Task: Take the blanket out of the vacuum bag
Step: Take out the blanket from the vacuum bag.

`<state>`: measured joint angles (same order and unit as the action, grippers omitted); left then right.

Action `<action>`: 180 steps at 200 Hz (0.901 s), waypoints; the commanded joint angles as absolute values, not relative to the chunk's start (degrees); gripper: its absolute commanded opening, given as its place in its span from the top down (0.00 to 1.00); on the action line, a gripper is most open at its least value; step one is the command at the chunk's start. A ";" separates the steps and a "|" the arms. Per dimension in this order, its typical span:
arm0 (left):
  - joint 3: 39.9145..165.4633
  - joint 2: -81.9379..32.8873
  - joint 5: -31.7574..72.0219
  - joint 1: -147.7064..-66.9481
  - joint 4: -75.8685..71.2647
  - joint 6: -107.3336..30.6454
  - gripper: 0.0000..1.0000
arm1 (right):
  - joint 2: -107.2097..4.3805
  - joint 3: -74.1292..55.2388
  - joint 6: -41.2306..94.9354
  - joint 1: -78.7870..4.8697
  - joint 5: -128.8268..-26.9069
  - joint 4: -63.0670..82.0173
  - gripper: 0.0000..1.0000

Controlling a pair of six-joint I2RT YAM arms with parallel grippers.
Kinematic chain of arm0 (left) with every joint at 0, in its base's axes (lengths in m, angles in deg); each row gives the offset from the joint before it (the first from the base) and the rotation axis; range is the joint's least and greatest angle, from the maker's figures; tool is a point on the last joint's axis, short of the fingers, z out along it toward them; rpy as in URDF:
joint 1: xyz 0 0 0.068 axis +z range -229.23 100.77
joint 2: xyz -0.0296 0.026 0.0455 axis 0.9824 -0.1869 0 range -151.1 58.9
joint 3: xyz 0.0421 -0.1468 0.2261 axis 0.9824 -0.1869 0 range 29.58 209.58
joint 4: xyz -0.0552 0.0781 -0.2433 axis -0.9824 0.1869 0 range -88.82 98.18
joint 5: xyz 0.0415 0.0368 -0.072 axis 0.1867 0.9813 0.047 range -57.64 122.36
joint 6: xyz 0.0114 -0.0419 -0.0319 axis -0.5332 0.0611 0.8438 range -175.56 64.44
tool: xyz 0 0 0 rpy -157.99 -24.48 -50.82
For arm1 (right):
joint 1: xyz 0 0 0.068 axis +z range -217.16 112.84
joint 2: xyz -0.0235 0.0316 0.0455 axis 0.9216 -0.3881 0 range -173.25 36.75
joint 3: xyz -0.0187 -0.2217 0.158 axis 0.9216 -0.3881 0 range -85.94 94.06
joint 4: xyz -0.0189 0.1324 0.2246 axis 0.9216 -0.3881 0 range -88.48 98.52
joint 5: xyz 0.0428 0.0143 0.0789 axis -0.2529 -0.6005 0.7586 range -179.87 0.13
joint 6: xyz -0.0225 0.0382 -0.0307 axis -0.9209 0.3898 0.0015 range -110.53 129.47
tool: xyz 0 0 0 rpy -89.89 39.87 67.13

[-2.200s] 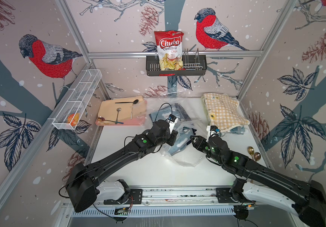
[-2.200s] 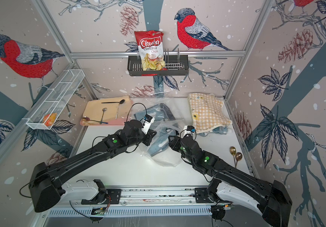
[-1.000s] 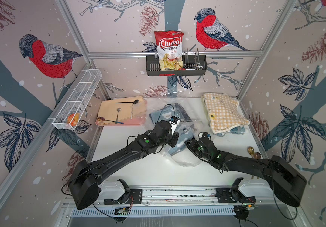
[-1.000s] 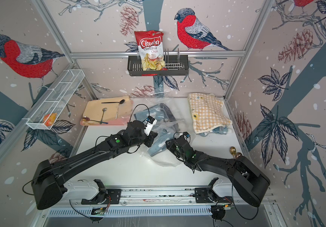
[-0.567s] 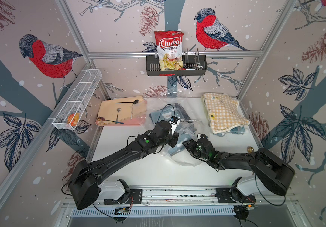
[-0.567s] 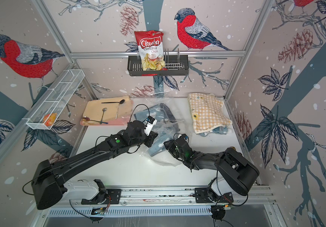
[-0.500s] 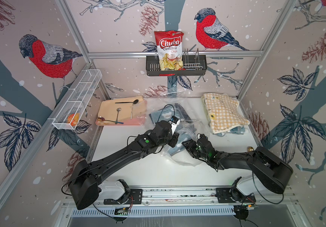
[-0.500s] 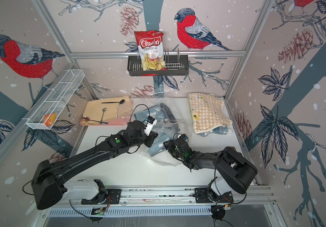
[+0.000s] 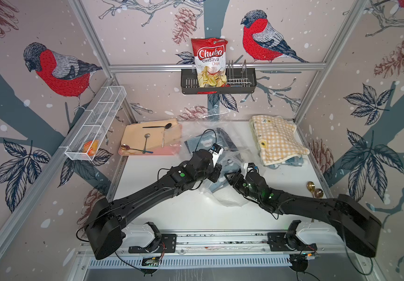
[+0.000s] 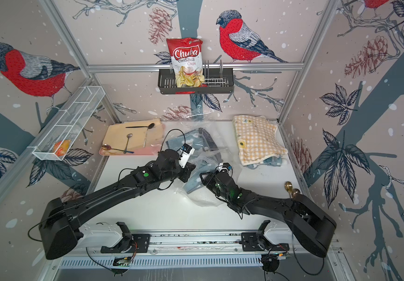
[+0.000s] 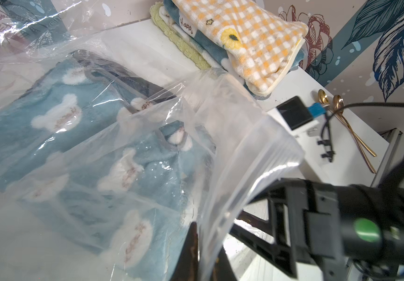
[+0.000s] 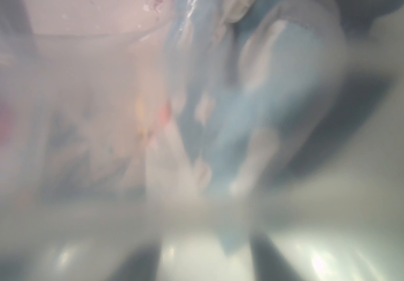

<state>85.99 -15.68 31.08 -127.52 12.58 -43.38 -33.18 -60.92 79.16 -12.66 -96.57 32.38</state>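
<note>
Vacuum bag (image 9: 227, 197) runs back-to-front, mouth frontward; left claw (image 9: 216, 172) pinches it, right claw (image 9: 230, 177) gapes.

White table (image 9: 171, 214) carries vacuum bag (image 9: 227, 198), tray (image 9: 152, 152), folded cloths (image 9: 276, 141), gold spoons (image 9: 314, 189).

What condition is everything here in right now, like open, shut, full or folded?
clear bag, mouth open, crumpled on the table.
blue blanket, inside the clear bag.
left tool, shut on the clear bag's rim.
right tool, open, at the clear bag's mouth.
chips bag, upright in the wall rack.
checked cloth pile, folded, outside the clear bag.
</note>
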 commanded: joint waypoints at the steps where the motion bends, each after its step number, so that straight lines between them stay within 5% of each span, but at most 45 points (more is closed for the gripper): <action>1: 86.27 -15.37 30.97 -127.67 11.29 -42.86 0.91 | -28.38 -60.58 71.17 -7.14 -106.76 19.30 0.42; 60: 86.12 -14.85 31.74 -127.74 11.42 -43.08 0.91 | -28.20 -61.65 64.39 -0.68 -103.55 19.84 0.42; 111: 86.32 -14.71 32.35 -127.83 11.81 -43.33 0.91 | -34.79 -57.58 61.98 -16.36 -85.08 22.36 0.39; 180: 86.18 -14.40 32.36 -127.92 11.62 -43.41 0.91 | -27.22 -53.39 65.88 -24.24 -98.00 11.21 0.38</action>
<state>85.99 -14.50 32.33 -127.78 12.58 -43.42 -29.51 -53.10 61.96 -23.72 -90.47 15.57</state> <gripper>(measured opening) 0.092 0.615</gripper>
